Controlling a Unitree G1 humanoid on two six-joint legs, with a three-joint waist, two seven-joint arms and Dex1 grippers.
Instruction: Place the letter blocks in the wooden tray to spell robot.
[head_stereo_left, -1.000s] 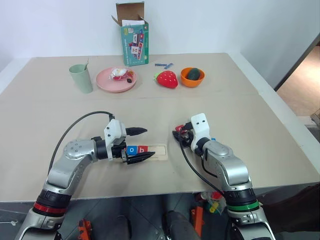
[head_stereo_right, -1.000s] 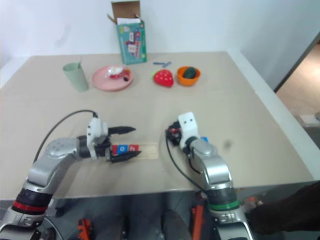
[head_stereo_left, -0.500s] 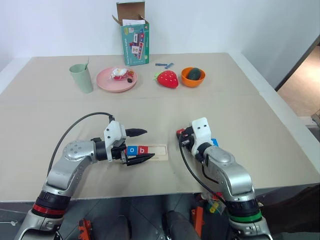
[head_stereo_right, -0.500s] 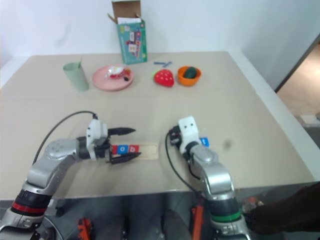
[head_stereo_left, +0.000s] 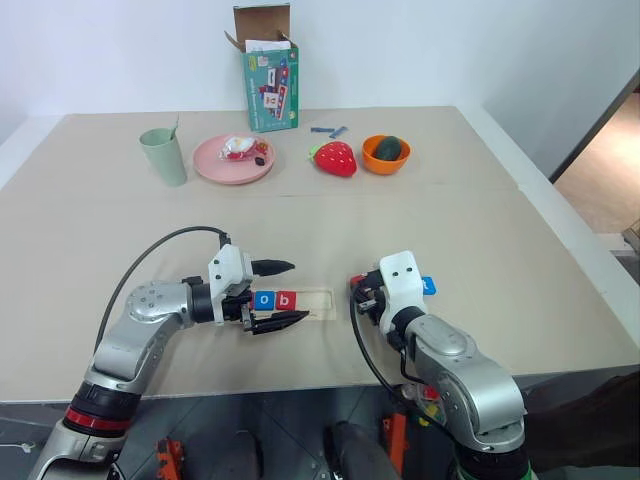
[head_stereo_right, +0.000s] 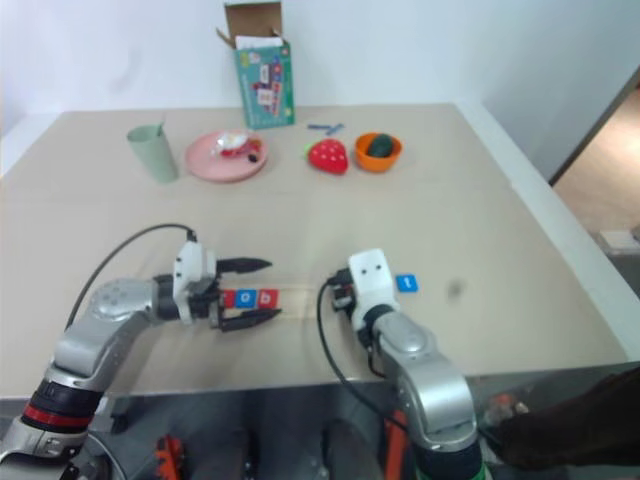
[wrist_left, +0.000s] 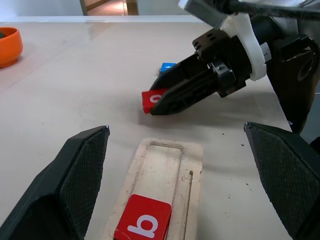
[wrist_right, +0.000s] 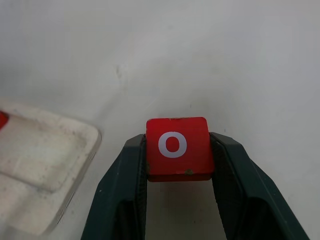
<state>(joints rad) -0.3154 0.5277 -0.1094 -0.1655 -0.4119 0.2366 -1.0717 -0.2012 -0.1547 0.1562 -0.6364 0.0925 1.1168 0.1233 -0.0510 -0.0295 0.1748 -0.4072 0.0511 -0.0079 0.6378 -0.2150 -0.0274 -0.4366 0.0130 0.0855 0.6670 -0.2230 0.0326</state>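
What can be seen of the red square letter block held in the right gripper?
The red square letter block is a small flat tile with rounded corners, glossy like painted wood or plastic, bearing a white lowercase "o" on its upturned face. The right gripper's two dark fingers pinch its opposite sides, holding it just beyond the empty end of the pale wooden tray, over the beige tabletop.

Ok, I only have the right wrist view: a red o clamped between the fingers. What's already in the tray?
Observer: A blue o and a red b, side by side in the wooden tray.
Operator: And the left gripper?
Observer: The left gripper is open, one finger either side of the tray, by those two tiles.
Operator: Any tiles loose?
Observer: One blue tile, apparently a t, on the table beside the right gripper and its red o.
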